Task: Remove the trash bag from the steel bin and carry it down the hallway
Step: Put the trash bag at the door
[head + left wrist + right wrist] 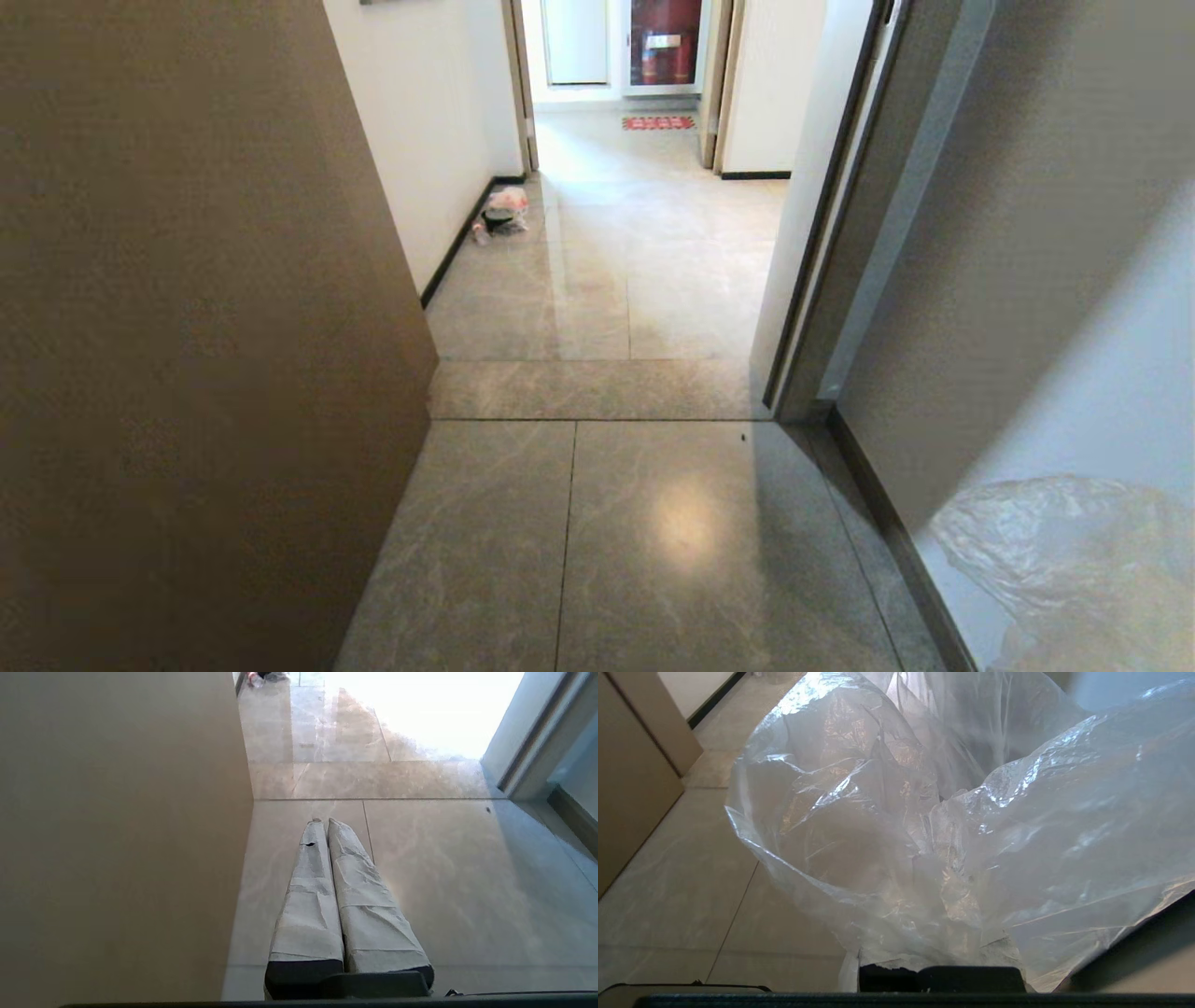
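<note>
We see the hallway [607, 280] floored in glossy beige-grey tiles with pale marbled veins, its walls white above a black skirting strip [457, 243]. At the far end lies a red mat [658, 122] with a lighter pattern. The panel [187, 327] on our left is flat brown. The trash bag [924, 826] is clear, colourless plastic with white glints on its creases. The left gripper [324, 821] has fingers [308, 896] wrapped in pale grey over black bases.
</note>
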You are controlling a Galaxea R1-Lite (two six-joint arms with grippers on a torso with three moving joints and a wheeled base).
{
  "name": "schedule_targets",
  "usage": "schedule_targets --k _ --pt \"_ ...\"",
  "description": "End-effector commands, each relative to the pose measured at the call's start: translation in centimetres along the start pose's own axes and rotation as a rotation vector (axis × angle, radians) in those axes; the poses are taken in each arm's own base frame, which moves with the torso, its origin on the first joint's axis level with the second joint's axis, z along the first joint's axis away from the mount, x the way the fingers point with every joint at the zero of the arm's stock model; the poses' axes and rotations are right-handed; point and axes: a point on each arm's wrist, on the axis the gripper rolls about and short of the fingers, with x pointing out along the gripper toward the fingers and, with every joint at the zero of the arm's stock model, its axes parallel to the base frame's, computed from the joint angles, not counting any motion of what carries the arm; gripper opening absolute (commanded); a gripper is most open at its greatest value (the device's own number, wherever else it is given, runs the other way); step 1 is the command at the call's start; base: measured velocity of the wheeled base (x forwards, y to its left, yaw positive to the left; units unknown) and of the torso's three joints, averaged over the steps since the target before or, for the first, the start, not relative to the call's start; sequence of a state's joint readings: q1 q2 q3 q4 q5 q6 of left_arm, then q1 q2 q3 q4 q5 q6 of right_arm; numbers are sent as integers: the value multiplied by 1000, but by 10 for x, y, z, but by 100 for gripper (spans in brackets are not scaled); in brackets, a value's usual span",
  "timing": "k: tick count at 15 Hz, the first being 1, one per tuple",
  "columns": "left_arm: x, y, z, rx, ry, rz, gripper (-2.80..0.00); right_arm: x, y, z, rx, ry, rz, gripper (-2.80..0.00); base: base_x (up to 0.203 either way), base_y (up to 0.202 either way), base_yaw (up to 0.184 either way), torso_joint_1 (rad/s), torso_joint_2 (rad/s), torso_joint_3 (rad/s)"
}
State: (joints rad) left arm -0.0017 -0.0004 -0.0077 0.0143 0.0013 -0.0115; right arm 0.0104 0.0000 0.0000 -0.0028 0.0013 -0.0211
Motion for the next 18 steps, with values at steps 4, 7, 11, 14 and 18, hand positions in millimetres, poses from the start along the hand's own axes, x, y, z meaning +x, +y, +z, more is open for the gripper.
schedule_targets --k 4,7,11,14,18 --pt "0 0 0 -1 0 0 -280 0 0 0 1 3 1 -280 192 0 0 3 3 1" --pt "0 0 0 -1 0 0 -280 0 0 0 0 3 1 -280 192 0 0 4 6 1" --pt "0 0 0 -1 0 0 -280 0 0 0 0 3 1 -280 192 0 1 0 2 3" --pt "0 0 0 -1 0 0 -280 0 0 0 0 3 1 -280 191 0 -1 3 3 3" --pt "0 0 0 -1 0 0 -280 0 0 0 0 3 1 -280 191 0 2 5 0 2"
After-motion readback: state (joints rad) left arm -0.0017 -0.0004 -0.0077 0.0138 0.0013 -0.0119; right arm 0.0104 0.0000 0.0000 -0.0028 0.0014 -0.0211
